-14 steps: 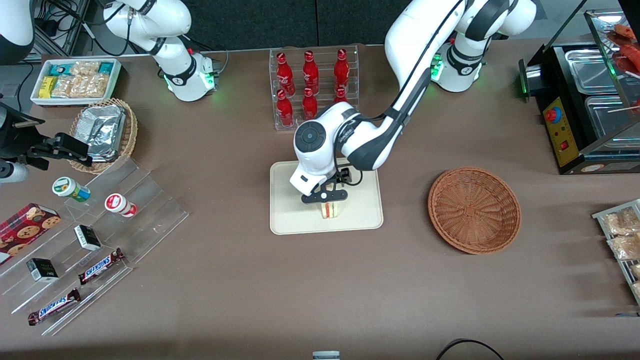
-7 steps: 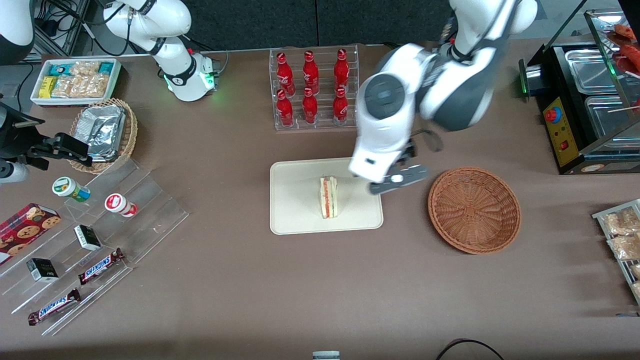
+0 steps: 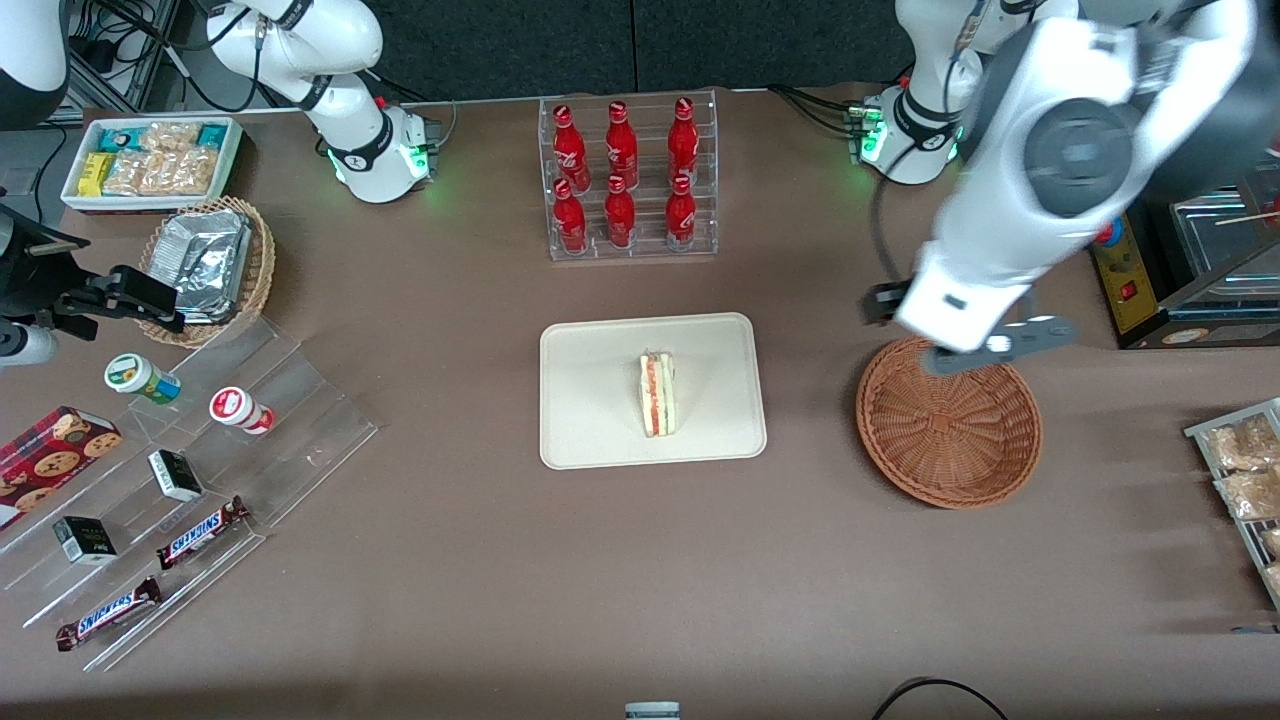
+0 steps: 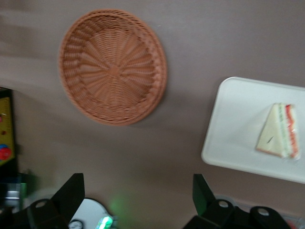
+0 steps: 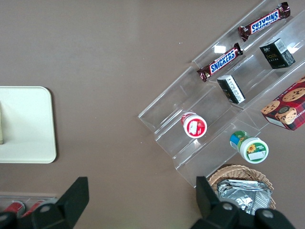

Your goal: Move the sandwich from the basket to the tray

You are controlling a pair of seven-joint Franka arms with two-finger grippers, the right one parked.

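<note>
Taking the tray (image 3: 590, 440) as the landmark, the sandwich (image 3: 658, 394) stood on it near its middle, resting on an edge with the red-orange and green filling edge showing, nothing touching it. In the left wrist view the same sandwich (image 4: 279, 130) stood on edge on the tray (image 4: 228, 138), its striped cut edge turned away from the basket (image 4: 113, 67).

Nearer the front camera than the tray and toward the parked arm's end of the table, a clear stepped display stand (image 3: 300, 440) carried two Snickers bars (image 3: 200, 531), small dark boxes (image 3: 84, 539) and two round tubs (image 3: 240, 410).

Beside the tray, toward the working arm's end, sat the basket (image 3: 948, 420), apart from the tray with bare brown tabletop between them; nothing lay in it.

The gripper (image 3: 1000, 350) hung above the basket's rim on the part farthest from the front camera, well apart from the tray. Its two fingers (image 4: 71, 193) stood spread wide with nothing between them.

Farther from the front camera than the tray stood a clear rack of red bottles (image 3: 625, 180).
</note>
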